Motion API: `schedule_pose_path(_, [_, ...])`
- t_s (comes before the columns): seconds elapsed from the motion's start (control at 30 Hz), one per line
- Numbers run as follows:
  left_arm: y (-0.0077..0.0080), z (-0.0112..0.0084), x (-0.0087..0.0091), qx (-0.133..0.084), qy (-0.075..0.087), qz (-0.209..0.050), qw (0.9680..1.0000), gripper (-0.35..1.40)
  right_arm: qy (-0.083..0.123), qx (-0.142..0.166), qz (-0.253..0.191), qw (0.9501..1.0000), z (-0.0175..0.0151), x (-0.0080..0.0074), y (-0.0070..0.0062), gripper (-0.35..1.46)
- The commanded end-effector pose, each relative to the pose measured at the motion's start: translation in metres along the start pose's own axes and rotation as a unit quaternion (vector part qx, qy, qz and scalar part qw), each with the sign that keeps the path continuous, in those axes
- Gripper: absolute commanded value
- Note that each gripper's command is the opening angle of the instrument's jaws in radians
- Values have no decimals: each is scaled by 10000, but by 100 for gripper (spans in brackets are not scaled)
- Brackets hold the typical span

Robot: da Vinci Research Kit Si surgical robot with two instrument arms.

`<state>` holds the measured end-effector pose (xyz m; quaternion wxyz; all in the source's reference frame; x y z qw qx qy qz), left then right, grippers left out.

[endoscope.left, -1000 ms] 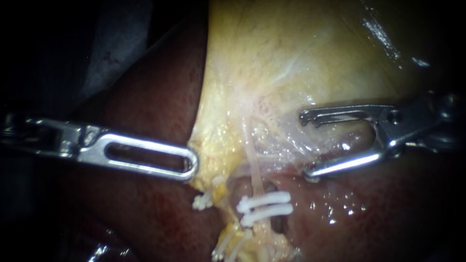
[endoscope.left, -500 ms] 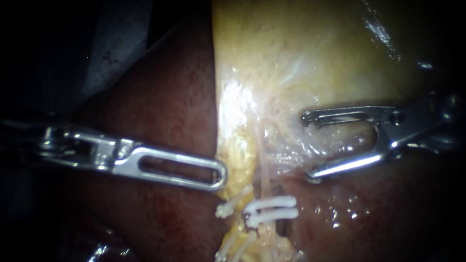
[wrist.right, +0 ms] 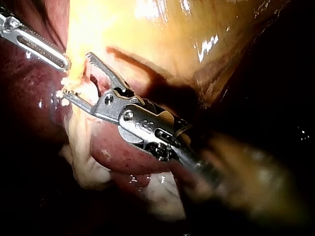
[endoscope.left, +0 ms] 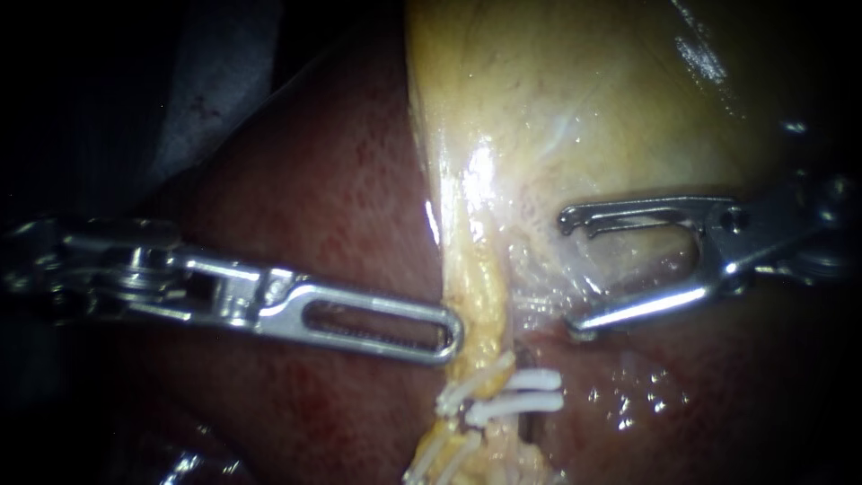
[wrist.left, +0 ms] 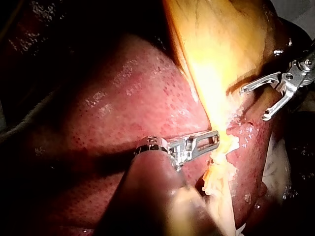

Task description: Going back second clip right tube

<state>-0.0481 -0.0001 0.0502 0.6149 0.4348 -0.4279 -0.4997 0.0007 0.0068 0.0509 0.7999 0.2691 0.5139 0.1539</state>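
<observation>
**A:** Item one, the left instrument (endoscope.left: pixel 452 333)?

**B:** Slotted jaws, lying together and clamped at the tip on the yellow fold (endoscope.left: pixel 476 287) that hangs below the gallbladder (endoscope.left: pixel 584 90). The shaft crosses the liver (endoscope.left: pixel 314 180), long axis nearly level and dipping slightly towards the tip.

**A:** Item two, the right instrument (endoscope.left: pixel 566 271)?

**B:** Jaws wide apart with nothing between them but bare gallbladder wall. The upper jaw runs level and the lower one slants down, and both tips point towards the yellow fold. The right wrist view confirms the gap.

**A:** Item three, the clips?

**B:** A pair of white clips (endoscope.left: pixel 523 393), stacked one just above the other at the foot of the yellow fold. They sit below the left instrument's tip and below and inward of the right instrument's lower jaw, touching neither. Each has its long axis roughly level, its right end free over the liver and its left end tucked against the fold. What they clamp is covered by the fold, so I cannot tell.

**A:** Anything further?

**B:** More white clips (endoscope.left: pixel 447 445), lower down and on the other side of the fold, slanted upward to the right.
</observation>
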Motion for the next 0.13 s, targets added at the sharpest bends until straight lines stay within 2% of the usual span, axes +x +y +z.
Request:
schedule_pose_path(0.03, [0, 0, 0, 0, 0, 0, 10000, -35, 0, -1, 0, 10000, 0, 0, 0, 60])
schedule_pose_path(0.13, [0, 0, 0, 1, 1, 1, 10000, -35, 0, 0, -1, 10000, 0, 0, 0, 60])
